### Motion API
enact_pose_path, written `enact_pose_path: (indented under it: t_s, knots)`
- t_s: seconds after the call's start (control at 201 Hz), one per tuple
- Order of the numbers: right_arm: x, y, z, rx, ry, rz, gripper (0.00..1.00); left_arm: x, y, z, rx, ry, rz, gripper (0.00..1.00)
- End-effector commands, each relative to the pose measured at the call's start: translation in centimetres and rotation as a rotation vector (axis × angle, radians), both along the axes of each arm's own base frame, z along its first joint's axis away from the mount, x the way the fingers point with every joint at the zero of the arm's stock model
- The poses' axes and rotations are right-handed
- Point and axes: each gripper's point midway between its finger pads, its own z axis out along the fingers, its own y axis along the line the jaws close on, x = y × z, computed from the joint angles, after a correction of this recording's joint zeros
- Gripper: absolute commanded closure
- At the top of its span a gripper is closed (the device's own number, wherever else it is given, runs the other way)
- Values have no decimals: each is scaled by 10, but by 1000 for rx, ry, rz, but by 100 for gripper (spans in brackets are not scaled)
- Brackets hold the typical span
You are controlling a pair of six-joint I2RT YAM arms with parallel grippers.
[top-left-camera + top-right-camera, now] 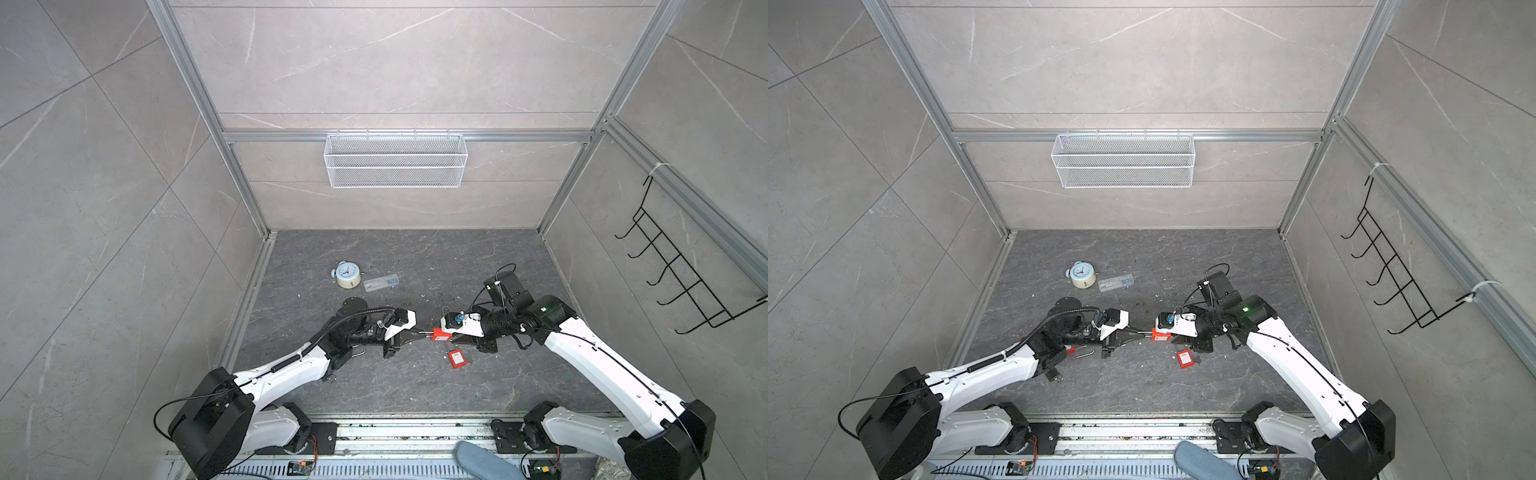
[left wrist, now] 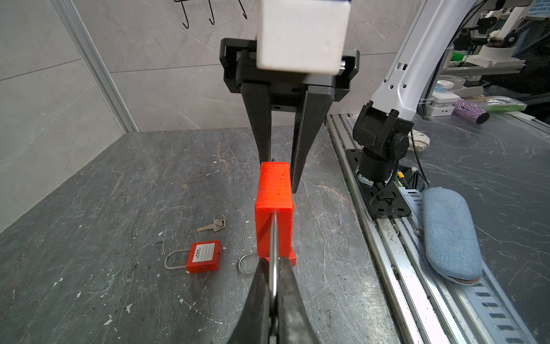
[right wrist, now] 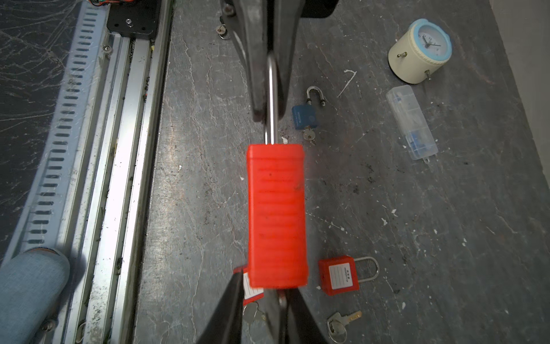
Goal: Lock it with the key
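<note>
L gripper (image 2: 273,263): clamped tight on steel shackle (image 2: 274,238) of red padlock (image 2: 273,208); padlock is off the table, body pointing at R arm.
R gripper (image 2: 282,155): at padlock's base end, fingers (image 2: 311,125) a little apart. Bit of grey metal btwn them in R wrist view, can't tell if it's a key or if it's gripped.
Held padlock pos: mid-air btwn both grippers, over front-centre of tabletop (image 1: 415,257), in both top views.
2nd red padlock (image 3: 339,275): flat on table near held one, white label up; loose key on ring (image 3: 342,323) just beside.
3rd red padlock (image 3: 253,287): mostly hidden under held one.
Blue padlock (image 3: 304,116): on table, shackle looks open, key at its base.
Far left: alarm clock (image 1: 347,274), clear plastic box (image 1: 381,282) next to it.
</note>
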Motion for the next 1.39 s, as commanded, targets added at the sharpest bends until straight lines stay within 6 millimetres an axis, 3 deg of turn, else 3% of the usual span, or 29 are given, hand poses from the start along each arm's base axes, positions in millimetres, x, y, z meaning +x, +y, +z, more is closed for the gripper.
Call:
enact_pose_path:
  t_s: [0.0,0.159,0.274,0.438,0.493,0.991,1.15,1.389]
  knots:
    - [-5,2,4,0,8,43,76,-2,-5,27,-52,-61,-40,100]
    - [-8,3,1,-6,39,54,81,-4,-5,24,-17,-61,-50,100]
    - [-8,3,1,-8,44,53,93,-5,-3,23,0,-65,-54,100]
    - [-7,1,-3,-25,59,44,94,-6,-3,22,17,-69,-61,100]
    - [-8,1,-3,-29,66,44,100,-6,-2,22,23,-72,-60,100]
    - [-17,-15,-25,-90,132,-5,100,1,37,27,75,-106,21,100]
    - [0,-21,-25,-91,116,-132,100,4,44,26,124,-93,30,100]
    - [41,-36,-24,-31,50,-451,100,17,45,2,361,68,23,100]
